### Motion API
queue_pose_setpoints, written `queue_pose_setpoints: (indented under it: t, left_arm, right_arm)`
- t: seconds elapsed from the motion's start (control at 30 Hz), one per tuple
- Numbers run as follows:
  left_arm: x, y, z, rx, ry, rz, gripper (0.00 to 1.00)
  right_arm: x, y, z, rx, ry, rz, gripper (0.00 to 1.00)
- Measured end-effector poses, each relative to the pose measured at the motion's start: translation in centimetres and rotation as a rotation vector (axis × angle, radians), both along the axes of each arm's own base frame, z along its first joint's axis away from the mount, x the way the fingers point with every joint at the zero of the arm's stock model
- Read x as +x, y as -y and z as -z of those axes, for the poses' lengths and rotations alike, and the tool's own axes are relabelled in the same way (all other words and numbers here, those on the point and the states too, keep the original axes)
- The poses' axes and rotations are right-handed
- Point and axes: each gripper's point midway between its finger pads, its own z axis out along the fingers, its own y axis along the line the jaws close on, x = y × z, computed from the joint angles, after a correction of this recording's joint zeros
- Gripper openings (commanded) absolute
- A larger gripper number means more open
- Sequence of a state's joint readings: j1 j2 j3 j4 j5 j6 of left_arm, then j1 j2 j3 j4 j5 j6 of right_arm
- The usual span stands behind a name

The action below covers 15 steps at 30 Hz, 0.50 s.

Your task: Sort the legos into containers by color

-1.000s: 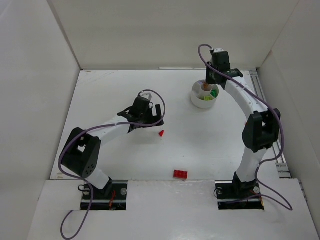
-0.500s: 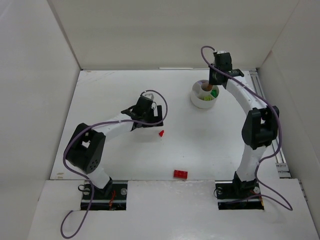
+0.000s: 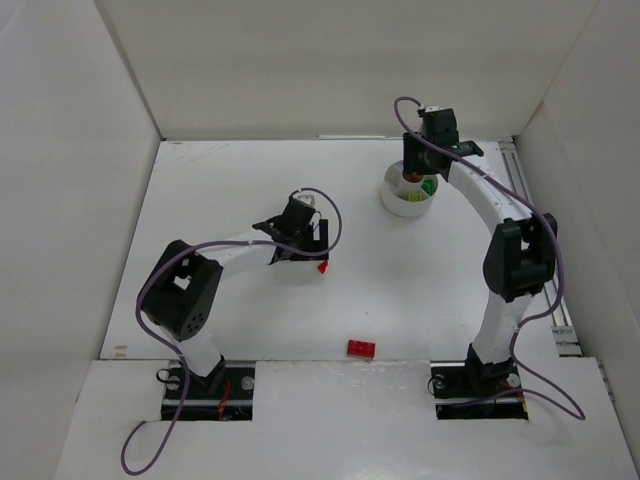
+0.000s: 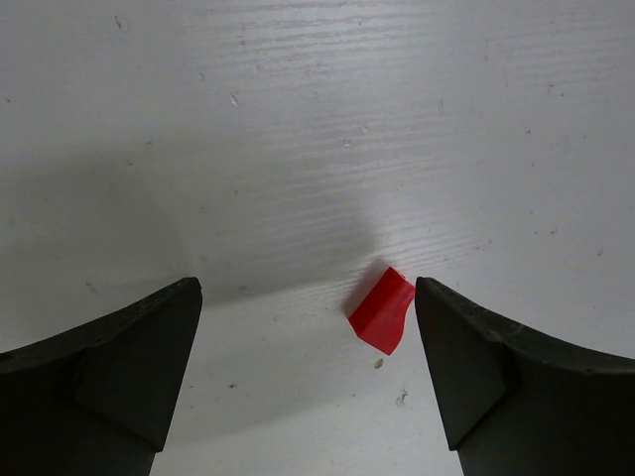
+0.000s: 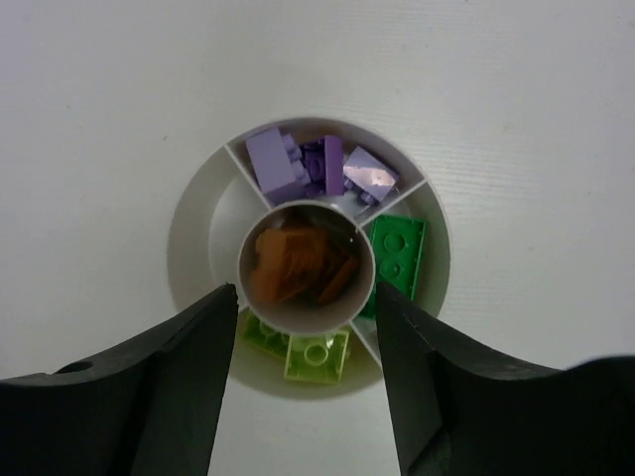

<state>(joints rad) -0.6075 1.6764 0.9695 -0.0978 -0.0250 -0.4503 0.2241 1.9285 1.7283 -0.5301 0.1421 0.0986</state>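
Your dish [image 5: 198, 213] holds purple bricks [image 5: 298, 164], a green brick [image 5: 395, 253] and lime bricks [image 5: 316, 355] in separate wedges, orange-brown bricks [image 5: 293, 266] in the centre cup [image 5: 242, 263], below the spread right jaws. The red brick [image 4: 382, 310] lies on the counter [image 4: 298, 119] between your spread left jaws.

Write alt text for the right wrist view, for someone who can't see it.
Open right pincer hangs above a round white divided dish, seen from overhead. Its central cup holds orange-brown bricks; wedges hold purple and lilac bricks at top, a green brick right, lime bricks below.
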Motion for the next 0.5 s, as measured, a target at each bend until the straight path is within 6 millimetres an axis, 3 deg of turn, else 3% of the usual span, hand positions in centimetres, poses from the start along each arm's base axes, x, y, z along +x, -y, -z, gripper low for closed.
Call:
queue_pose_setpoints:
  t: [0.1,0.33,0.5]
  left_arm:
    - [-0.4,0.5,0.0,0.013,0.009,0.014,0.84]
    - [-1.3,1.7,0.5,0.039,0.015,0.048,0.78]
    - [-1.2,1.6,1.0,0.082,0.035,0.036,0.67]
  right_arm:
    - [-1.8,-0.3,-1.6,0.005,0.016,-0.015,0.72]
    - [-7.6,-0.6,-8.0,0.048,0.142,-0.040,0.72]
    - [-13.1,-1.6,-8.3,0.094,0.158,-0.070,0.72]
